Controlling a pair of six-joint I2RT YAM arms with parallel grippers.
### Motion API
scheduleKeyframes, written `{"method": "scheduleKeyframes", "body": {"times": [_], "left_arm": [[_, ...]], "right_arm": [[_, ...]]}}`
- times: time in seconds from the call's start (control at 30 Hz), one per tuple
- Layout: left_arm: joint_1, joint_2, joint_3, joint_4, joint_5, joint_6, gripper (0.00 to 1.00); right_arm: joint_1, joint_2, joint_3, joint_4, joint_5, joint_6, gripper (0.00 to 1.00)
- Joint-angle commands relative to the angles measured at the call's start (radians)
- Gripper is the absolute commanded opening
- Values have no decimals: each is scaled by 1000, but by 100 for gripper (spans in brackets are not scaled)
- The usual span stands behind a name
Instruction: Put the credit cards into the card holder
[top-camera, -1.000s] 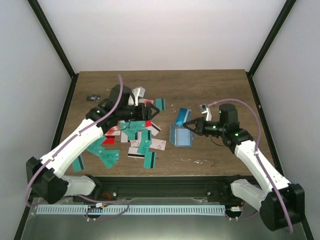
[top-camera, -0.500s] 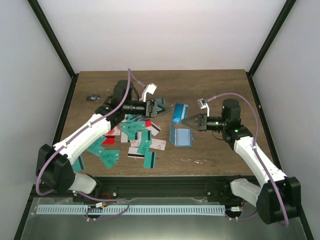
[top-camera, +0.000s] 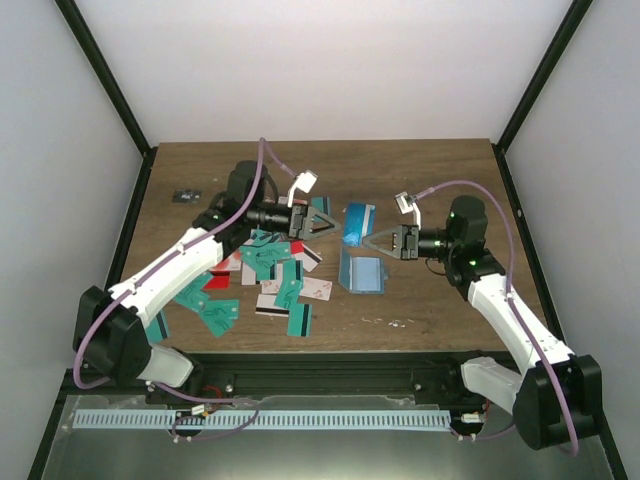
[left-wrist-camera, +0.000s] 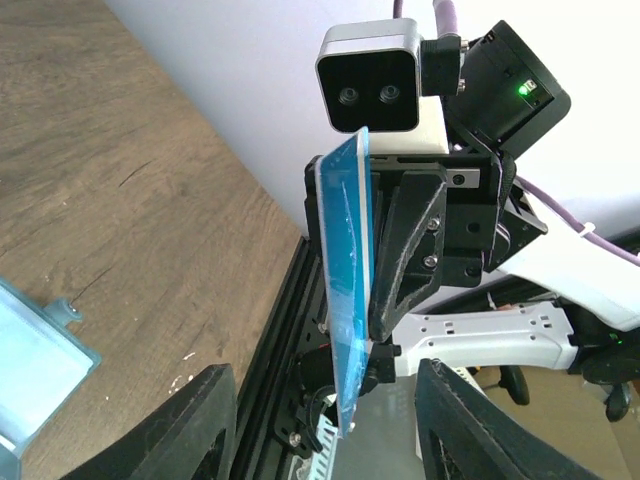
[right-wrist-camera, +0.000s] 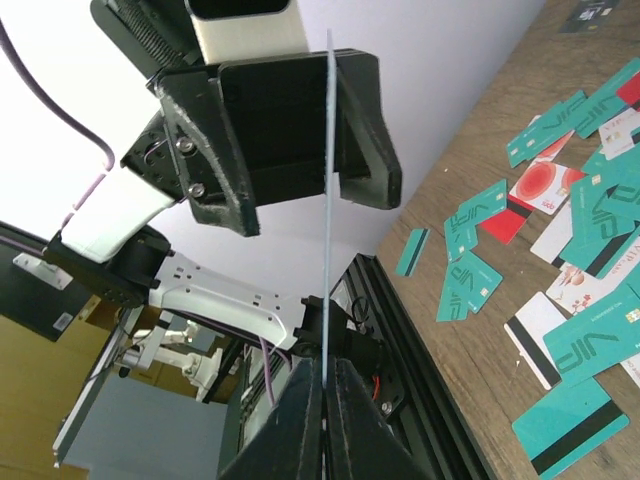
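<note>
Mid-air handoff imo. Loose cards (top-camera: 270, 290) litter the table (top-camera: 430, 170), at 9 o'clock from the card holder (top-camera: 365, 273), which lies open w/ no card visible inside. Beyond it, the right claw (top-camera: 372, 238) pinches a blue card (top-camera: 357, 222) upright. The left claw (top-camera: 330, 222) is half open astride it; can't tell if it's touching. Next: left clamps, right lets go.

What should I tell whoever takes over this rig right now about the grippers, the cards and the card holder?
The right gripper is shut on a blue card, held on edge in the air.
The left gripper is open, jaws either side of that card's far end; contact can't be told.
The card holder lies on the table just near of the grippers; its contents can't be told.
The other credit cards are scattered to the left.
Done: one card lifted. Left: that card and the scattered ones go into the holder.
</note>
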Motion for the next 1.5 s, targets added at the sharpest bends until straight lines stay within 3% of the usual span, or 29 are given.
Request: {"method": "scheduleKeyframes", "body": {"times": [0.0, 0.4, 0.53, 0.73, 0.83, 0.97, 1.03, 1.1, 1.17, 1.23, 1.3, 1.47], "left_arm": [[-6, 18, -16, 65, 48, -5, 50], [-14, 43, -52, 277, 114, -149, 42], [-16, 50, -53, 299, 117, -174, 33], [-23, 72, -47, 313, 131, -185, 29], [-22, 81, -42, 322, 131, -191, 22], [-25, 96, -35, 326, 131, -202, 4], [-24, 101, -33, 318, 125, -201, 4], [-23, 116, -18, 256, 104, -168, 4], [-23, 145, 12, 137, 77, -93, 4], [-24, 180, 38, 42, 58, -37, 4], [-26, 212, 54, -29, 29, 0, 4], [-42, 290, 105, -144, -16, 63, 4]], "right_arm": [[-11, -1, -8, 67, -59, 23, 1], [-11, 16, 1, 101, -85, 42, 1], [-11, 23, 0, 104, -92, 41, 1], [-11, 38, 8, 113, -91, 42, 1], [-11, 47, 11, 125, -91, 44, 1], [-11, 56, 14, 114, -91, 29, 1], [-10, 58, 22, 62, -73, -6, 10], [-11, 64, 51, -75, -3, -94, 30], [-18, 83, 103, -299, 165, -213, 38], [-32, 106, 138, -491, 429, -280, 40], [-61, 118, 130, -585, 567, -282, 40], [-97, 87, 67, -637, 671, -262, 42]]}}
